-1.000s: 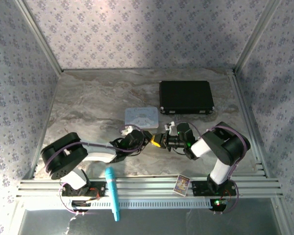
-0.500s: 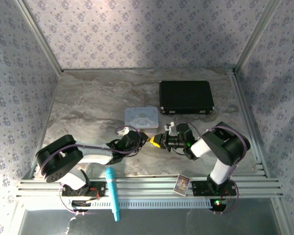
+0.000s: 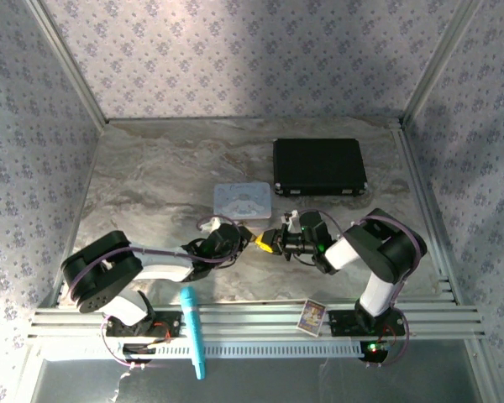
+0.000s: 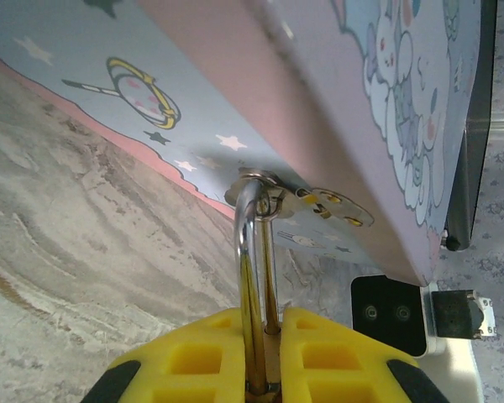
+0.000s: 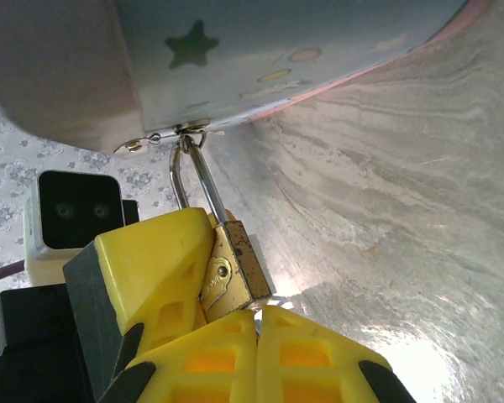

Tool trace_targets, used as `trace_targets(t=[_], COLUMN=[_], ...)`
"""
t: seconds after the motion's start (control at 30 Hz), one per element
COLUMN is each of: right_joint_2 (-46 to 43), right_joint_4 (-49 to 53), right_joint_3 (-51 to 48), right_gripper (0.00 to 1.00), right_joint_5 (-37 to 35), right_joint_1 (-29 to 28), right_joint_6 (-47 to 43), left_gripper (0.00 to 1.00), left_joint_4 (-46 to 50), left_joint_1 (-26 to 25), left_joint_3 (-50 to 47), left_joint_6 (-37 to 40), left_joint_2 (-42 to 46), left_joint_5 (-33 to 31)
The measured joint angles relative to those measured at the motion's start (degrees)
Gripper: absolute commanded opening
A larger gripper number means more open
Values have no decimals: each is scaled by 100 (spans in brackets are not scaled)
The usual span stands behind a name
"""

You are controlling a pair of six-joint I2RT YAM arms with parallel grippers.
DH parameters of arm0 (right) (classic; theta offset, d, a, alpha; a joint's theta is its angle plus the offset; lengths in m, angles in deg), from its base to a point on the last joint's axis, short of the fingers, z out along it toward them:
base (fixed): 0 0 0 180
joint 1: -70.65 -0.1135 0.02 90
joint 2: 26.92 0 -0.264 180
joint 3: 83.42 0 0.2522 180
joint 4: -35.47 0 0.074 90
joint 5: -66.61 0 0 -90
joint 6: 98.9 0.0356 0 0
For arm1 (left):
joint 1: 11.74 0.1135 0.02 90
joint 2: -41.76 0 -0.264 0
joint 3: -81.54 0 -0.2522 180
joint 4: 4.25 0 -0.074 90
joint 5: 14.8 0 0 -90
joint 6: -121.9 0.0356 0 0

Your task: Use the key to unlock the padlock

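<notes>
Left jaws grip the padlock [image 5: 235, 269], right jaws closed, over marbled table [image 3: 151, 176] (floral walls [image 3: 235, 50]).

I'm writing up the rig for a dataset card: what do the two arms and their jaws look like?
The left arm and right arm have rounded black joint housings, white links and thin purple cables looping alongside. The left gripper and right gripper carry bright yellow jaws, moulded with rectangular pockets and edged in black.
</notes>
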State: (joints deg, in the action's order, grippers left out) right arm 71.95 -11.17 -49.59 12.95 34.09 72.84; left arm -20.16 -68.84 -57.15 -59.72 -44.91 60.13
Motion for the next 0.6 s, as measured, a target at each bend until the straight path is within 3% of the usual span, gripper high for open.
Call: trace_targets(t=[0.13,0.37,0.4,0.43,0.6], right_joint_2=[-538,-2197,-2341,-2494,-3136], right_joint_4=[826,3482,3910,4465,6566], right_joint_3=[2,289,415,608,1502], right_gripper=[48,75,91,99,97], right_joint_5=[-205,-820,-946,-1141,-2669], right_joint_1=[-79,-111,-136,-188,-721], right_joint_6=[-413,-1961,-2247,-2653,-4398], left_gripper=[0,0,0,0,0], left_joint_4=[177,472,483,498,619], left_joint_1=[-2,0,0,0,0], left_joint_3=[13,13,13,13,55], left_joint_6=[7,4,4,4,7], left_joint_2=[61,214,214,216,236], left_joint_5=[50,48,48,48,50])
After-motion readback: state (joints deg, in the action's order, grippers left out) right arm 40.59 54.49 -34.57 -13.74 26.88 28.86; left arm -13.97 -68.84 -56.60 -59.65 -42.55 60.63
